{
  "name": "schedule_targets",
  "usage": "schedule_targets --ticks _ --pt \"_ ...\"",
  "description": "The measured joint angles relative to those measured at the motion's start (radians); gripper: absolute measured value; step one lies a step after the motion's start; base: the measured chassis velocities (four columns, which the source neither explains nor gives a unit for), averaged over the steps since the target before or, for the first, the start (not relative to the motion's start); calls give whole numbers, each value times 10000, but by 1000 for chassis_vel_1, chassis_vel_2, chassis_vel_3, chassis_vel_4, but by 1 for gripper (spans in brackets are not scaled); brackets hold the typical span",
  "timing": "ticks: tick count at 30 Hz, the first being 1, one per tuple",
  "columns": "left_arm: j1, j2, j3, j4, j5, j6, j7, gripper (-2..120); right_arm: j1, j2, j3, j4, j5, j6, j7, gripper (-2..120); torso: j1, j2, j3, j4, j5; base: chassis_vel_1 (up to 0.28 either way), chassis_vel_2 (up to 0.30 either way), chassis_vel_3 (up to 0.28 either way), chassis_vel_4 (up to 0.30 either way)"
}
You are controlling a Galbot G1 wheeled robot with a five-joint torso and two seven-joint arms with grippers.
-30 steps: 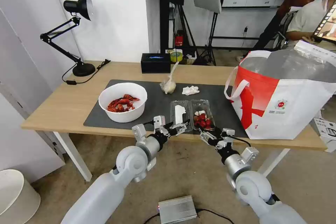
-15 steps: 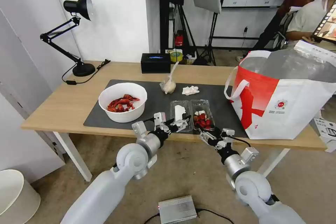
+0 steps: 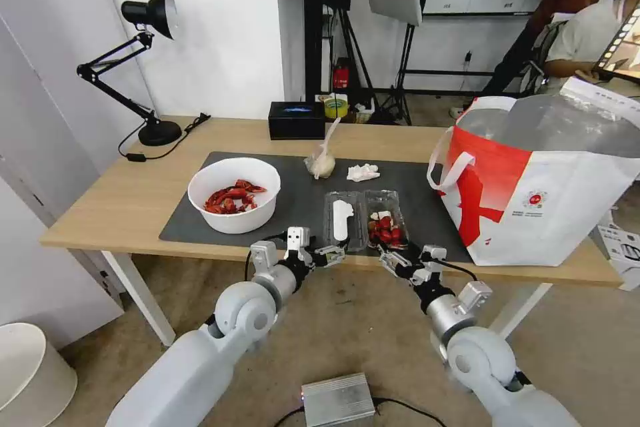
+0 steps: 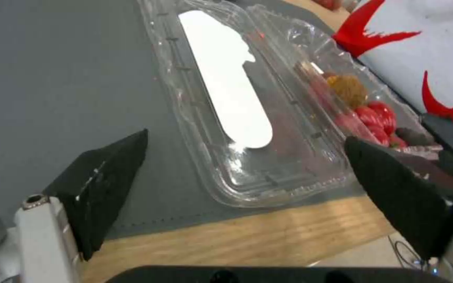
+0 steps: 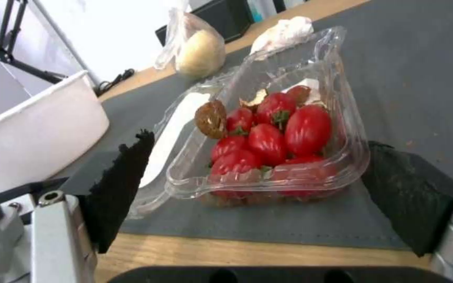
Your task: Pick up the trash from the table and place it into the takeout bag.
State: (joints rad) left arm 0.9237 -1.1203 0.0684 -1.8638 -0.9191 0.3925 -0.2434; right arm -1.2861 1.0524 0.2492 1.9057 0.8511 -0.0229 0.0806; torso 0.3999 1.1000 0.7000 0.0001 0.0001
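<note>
Both spread pincers (image 3: 329, 255) (image 3: 395, 259) face clamshell tray (image 4: 247, 118).

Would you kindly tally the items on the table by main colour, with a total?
White: 3, the bowl, tissue and takeout bag
Clear: 2, the clamshell tray and knotted bag
Black: 2, the box and lamp
Total: 7

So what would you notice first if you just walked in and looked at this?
Probably the big red and white bag standing at the table's right end. Then the clear plastic tray with red scraps in it, at the front edge of the dark mat, with the robot's left hand and right hand open just in front of it. A white bowl of red shells sits to the left.
</note>
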Motion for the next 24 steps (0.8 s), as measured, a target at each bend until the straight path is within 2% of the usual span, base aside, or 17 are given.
schedule_targets --ticks 11,24 --pt "-103 151 42 -212 -52 480 696 99 -10 5 37 13 -63 18 -16 91 0 0 0 -1 0 0 0 0 0" --pt "-185 160 87 -285 -342 538 864 99 -37 34 31 16 -200 42 -66 91 -1 0 0 -1 0 0 0 0 0"
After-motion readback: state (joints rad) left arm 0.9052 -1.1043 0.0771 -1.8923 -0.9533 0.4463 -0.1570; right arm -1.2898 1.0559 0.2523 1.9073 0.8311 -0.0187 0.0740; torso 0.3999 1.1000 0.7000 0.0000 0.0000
